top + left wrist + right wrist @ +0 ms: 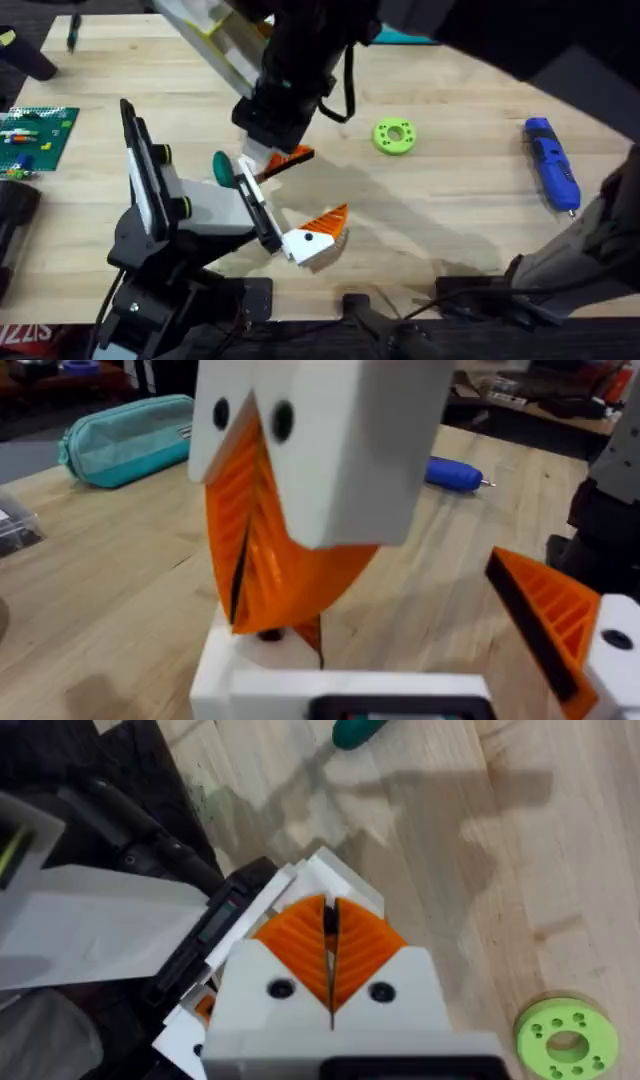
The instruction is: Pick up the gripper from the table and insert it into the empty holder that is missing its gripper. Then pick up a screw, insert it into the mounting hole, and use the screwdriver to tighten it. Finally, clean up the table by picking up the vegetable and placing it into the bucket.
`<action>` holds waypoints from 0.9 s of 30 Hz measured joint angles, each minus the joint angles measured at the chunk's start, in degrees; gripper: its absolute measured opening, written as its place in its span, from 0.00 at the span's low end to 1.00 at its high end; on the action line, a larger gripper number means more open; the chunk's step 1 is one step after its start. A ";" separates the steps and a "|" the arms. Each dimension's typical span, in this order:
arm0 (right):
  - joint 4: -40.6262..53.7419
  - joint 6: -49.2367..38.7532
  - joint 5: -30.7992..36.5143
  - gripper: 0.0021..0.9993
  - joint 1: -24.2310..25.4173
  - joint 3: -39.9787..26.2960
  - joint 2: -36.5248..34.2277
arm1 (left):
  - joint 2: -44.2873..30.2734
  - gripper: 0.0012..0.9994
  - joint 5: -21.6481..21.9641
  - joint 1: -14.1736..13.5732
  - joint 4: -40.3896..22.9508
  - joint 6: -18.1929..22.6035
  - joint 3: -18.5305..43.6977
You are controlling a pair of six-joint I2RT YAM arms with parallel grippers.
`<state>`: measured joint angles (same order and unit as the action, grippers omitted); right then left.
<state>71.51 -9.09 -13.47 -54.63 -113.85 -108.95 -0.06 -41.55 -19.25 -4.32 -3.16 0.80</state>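
Lying alone near the table's far right edge, the one bright-blue screwdriver (553, 164) is stubby and cylindrical with a short metal tip. The right gripper (330, 952), reaching across the middle, has its orange ribbed pads pressed together. The left gripper (310, 228) has its fingers spread apart. I can read no writing.

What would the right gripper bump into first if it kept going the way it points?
Probably the white body of the left gripper, right ahead of the right gripper; they may already touch.
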 joint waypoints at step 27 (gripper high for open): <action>-1.19 -0.60 0.27 0.99 2.78 -0.36 -0.28 | -0.08 0.99 0.58 0.00 0.06 0.01 0.00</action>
<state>70.32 -9.69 -13.20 -51.85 -114.21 -109.23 -0.14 -40.97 -19.25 -4.27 -3.16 0.80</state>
